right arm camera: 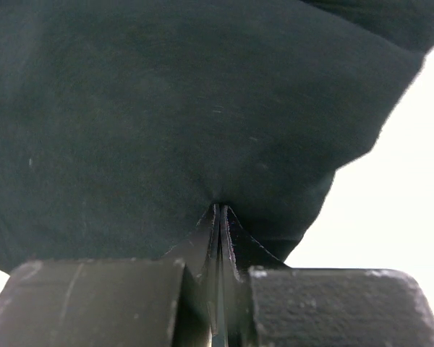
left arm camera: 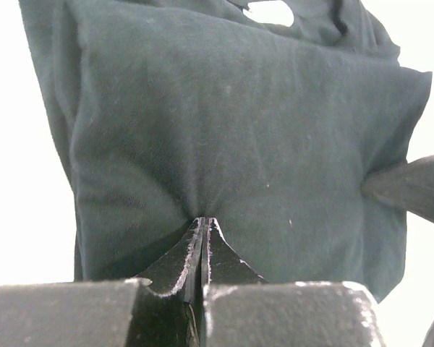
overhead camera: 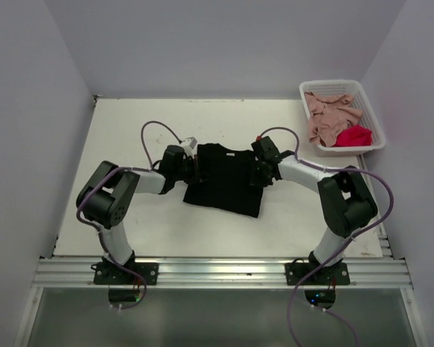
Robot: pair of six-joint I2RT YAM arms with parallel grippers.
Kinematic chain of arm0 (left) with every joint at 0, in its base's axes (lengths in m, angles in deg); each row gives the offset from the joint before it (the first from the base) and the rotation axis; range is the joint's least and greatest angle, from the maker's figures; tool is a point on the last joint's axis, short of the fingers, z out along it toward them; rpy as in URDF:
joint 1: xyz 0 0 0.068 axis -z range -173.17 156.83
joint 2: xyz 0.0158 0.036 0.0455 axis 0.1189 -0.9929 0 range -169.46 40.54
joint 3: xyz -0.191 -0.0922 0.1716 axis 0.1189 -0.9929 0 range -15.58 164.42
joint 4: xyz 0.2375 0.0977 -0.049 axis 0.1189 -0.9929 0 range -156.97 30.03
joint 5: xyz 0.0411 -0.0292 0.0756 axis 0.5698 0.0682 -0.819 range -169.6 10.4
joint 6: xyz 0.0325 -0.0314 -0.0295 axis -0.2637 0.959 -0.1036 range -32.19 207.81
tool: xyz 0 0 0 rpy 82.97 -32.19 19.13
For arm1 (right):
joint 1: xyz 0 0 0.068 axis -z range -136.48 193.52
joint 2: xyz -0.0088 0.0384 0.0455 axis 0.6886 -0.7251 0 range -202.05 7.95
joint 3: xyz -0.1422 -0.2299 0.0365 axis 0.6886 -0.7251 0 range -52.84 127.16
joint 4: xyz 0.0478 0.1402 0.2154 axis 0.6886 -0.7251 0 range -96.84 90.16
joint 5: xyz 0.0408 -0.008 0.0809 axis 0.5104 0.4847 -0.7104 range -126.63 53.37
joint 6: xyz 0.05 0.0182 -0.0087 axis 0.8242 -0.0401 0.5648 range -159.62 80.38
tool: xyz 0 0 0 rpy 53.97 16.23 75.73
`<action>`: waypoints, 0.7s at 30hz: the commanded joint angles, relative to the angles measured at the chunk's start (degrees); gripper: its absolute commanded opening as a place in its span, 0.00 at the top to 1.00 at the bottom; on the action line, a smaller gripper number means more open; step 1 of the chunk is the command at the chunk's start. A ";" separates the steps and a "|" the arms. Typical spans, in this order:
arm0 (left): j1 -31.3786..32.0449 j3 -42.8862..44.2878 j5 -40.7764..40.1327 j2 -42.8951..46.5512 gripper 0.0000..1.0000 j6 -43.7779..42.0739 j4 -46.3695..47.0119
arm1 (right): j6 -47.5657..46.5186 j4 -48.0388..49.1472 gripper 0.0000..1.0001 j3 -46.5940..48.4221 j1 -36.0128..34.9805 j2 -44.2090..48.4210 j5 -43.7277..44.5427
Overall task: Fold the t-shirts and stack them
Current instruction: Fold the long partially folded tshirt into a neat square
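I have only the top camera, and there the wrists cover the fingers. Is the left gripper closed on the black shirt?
Observer: Yes. The left wrist camera shows the left gripper shut and pinching the black shirt. The cloth puckers where the tips meet it.
Operator: And the right gripper, please?
Observer: It is shut too. In its own wrist camera the right gripper pinches the same shirt, and creases run into the tips.
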 commanded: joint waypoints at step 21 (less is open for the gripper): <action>2.12 -17.46 -7.44 25.54 1.00 4.70 -0.04 | -5.71 2.12 1.00 5.30 2.24 -1.16 -1.73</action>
